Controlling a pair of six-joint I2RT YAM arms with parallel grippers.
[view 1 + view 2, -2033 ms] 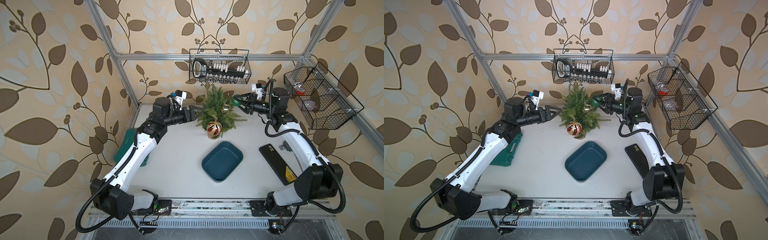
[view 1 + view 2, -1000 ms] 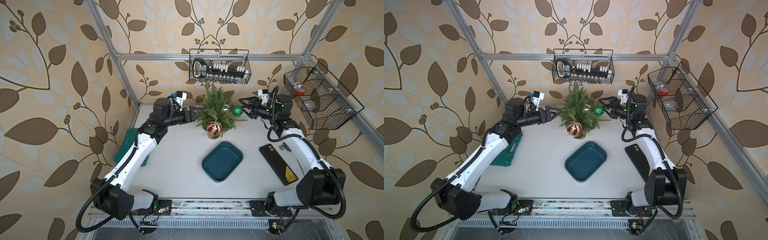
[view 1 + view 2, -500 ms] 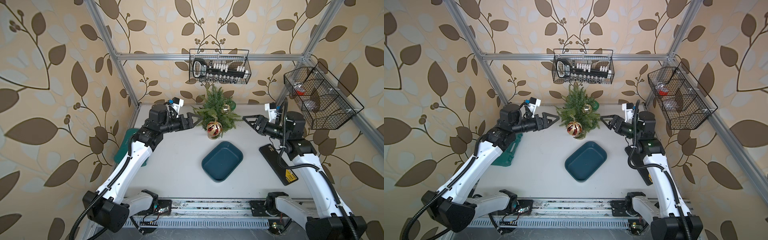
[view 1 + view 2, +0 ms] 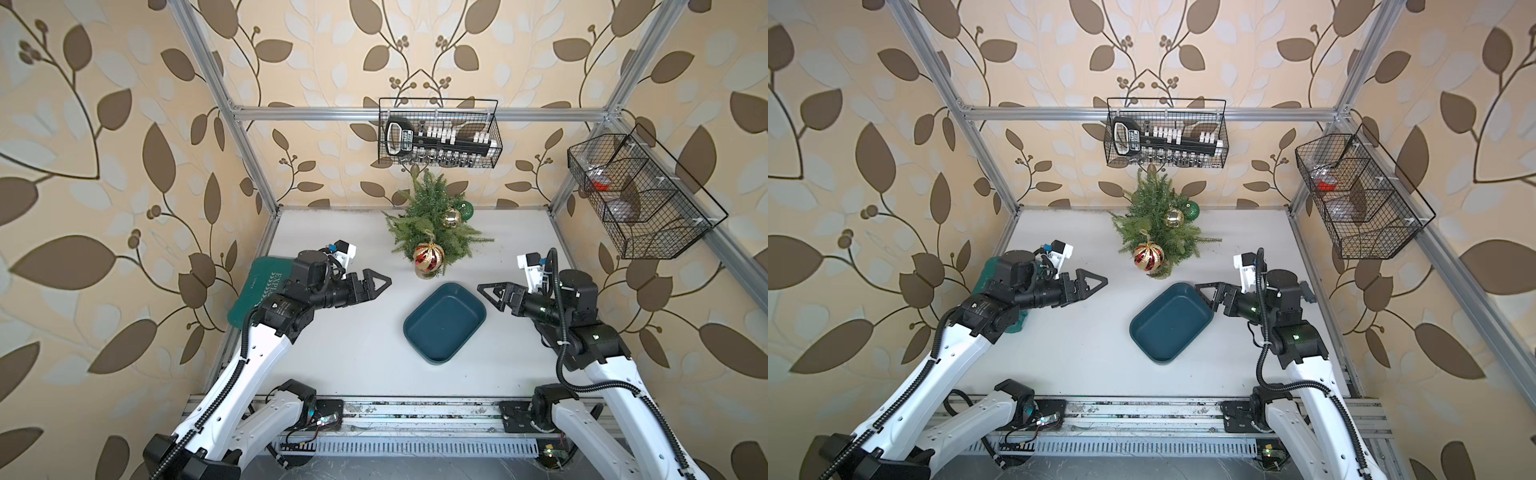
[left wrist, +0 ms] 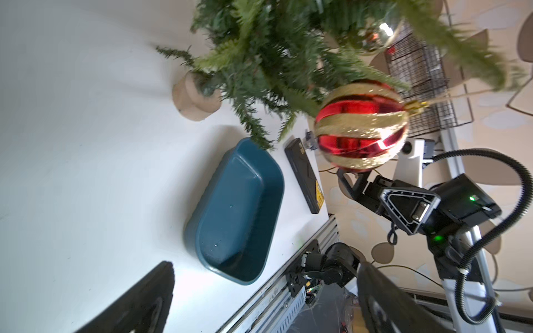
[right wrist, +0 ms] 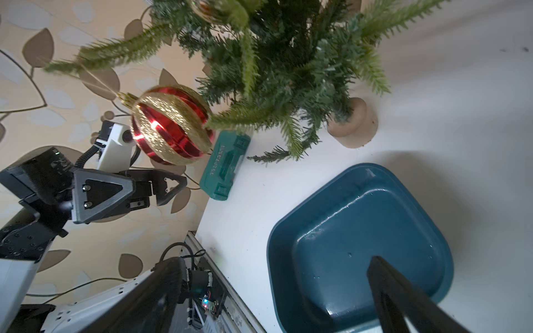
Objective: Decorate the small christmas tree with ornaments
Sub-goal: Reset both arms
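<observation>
The small christmas tree stands at the back of the table on a tan base. All three ornaments hang on it: a red-and-gold bauble low in front, a small gold one higher up, and a green one at the back right. My left gripper hovers open and empty, left of the tree and nearer the front. On the other side my right gripper is open too, above the blue tray's right rim.
An empty blue tray lies in front of the tree. A green case sits at the table's left edge under my left arm. A black flat box lies at the right. Wire baskets hang on the walls.
My right gripper let go of the green bauble, which now hangs on the tree. Both grippers opened wide and drew back from the tree toward the front.
</observation>
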